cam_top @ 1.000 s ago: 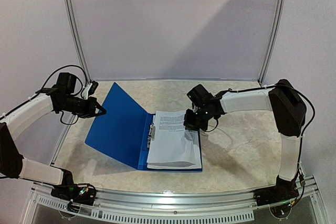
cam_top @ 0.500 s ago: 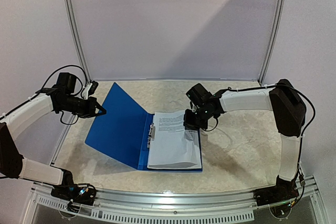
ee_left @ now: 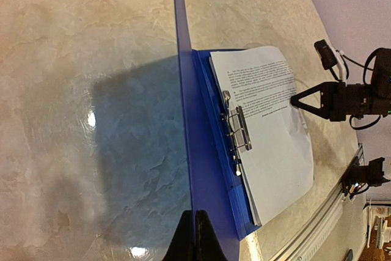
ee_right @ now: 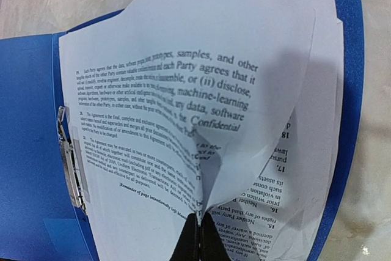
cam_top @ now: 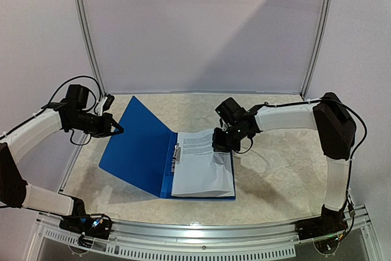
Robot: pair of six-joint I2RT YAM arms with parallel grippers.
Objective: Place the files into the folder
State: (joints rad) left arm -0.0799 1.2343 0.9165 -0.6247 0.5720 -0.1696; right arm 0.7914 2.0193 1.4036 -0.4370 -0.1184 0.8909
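Note:
The blue folder (cam_top: 137,151) lies open on the table, its left cover raised and tilted. My left gripper (cam_top: 117,129) is shut on that cover's outer edge (ee_left: 183,169); the fingertips (ee_left: 195,236) pinch the thin blue edge. The white printed files (cam_top: 201,166) lie on the folder's right half beside the metal clip (ee_left: 239,129). My right gripper (cam_top: 220,142) is shut on the top sheet (ee_right: 183,90), pinching it at its right edge so it buckles upward into a fold. More sheets (ee_right: 305,169) lie flat under it.
The marbled tabletop (cam_top: 281,169) surrounds the folder. A metal rail (cam_top: 201,236) runs along the near edge. White walls and frame posts (cam_top: 85,35) close the back and sides.
My right gripper has shifted slightly to the left with the pinched sheet. The left arm and folder cover have not moved.

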